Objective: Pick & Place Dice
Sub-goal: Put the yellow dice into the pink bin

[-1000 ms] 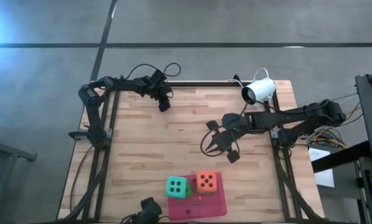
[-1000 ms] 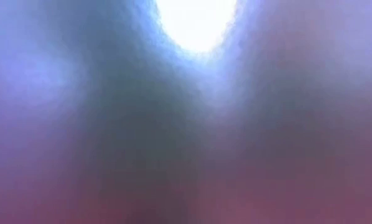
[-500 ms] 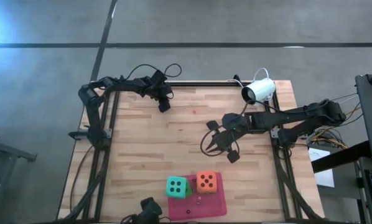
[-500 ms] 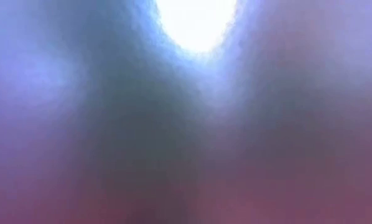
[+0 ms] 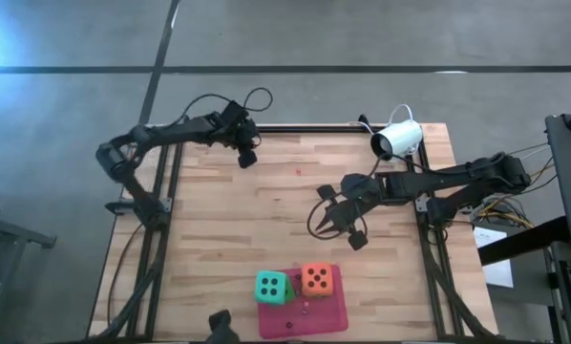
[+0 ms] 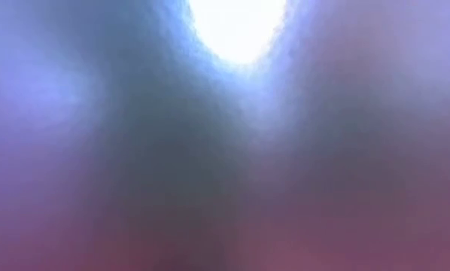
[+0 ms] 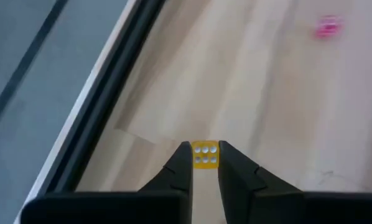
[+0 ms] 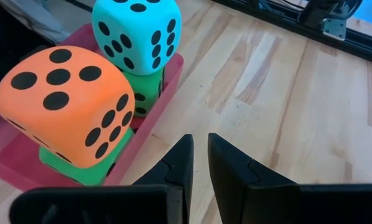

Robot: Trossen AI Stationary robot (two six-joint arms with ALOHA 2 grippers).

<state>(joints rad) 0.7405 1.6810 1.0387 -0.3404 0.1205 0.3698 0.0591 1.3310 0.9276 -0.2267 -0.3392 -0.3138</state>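
My left gripper [image 5: 248, 157], at the table's far left, is shut on a small yellow die [image 7: 204, 154] with white pips. Near the front edge stands a pink tray [image 5: 309, 315] of large dice. In it a teal die [image 5: 273, 286] rests on top of a green die [image 8: 144, 90], and an orange-red die [image 5: 316, 278] rests on another green die [image 8: 80, 169]. My right gripper [image 5: 337, 225] hangs shut over the table's middle right, pointing toward the tray, with nothing between its fingers [image 8: 181, 158]. The low view is a blur. My left gripper pinches the small yellow die by two opposite sides [image 7: 195, 155] between its two fingertips. The fingers slant downward from the far left corner. The die sits level at the free ends, its six-pip face toward the wrist camera, and appears clear of the wood.
A white camera [image 5: 398, 140] stands at the table's far right edge. A tiny pink piece [image 7: 328, 27] lies on the bare wood in front of my left gripper, also showing as the pink speck [image 5: 298, 173]. Black frame rails run along the table's sides.
My left gripper has risen and drawn slightly toward the table's far left corner, while that arm's elbow has swung out past the left edge. The large dice and tray have stayed in place.
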